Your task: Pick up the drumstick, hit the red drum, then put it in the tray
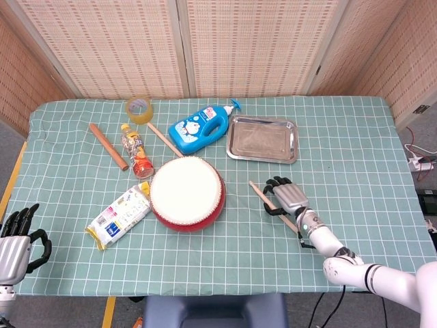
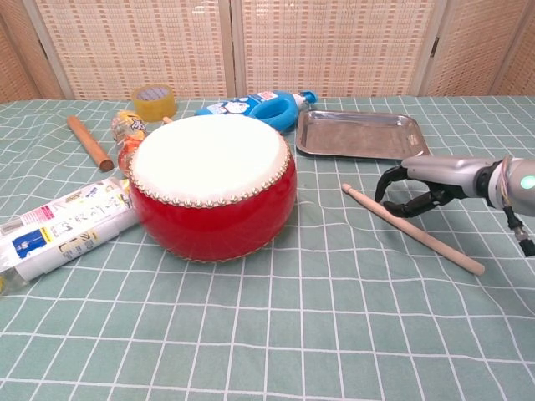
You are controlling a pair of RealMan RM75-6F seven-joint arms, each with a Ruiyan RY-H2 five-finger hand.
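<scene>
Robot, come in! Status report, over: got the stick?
Right hand curled over drumstick, not lifted. Left hand idle, holding nothing. Drum and tray unblocked.

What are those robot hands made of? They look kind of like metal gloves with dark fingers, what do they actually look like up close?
The right hand has a silver-grey metallic back and black fingers, shaped like a person's. A small green light glows at its wrist, and its arm is white with a dark band. The left hand matches: silver back, black fingers.
</scene>
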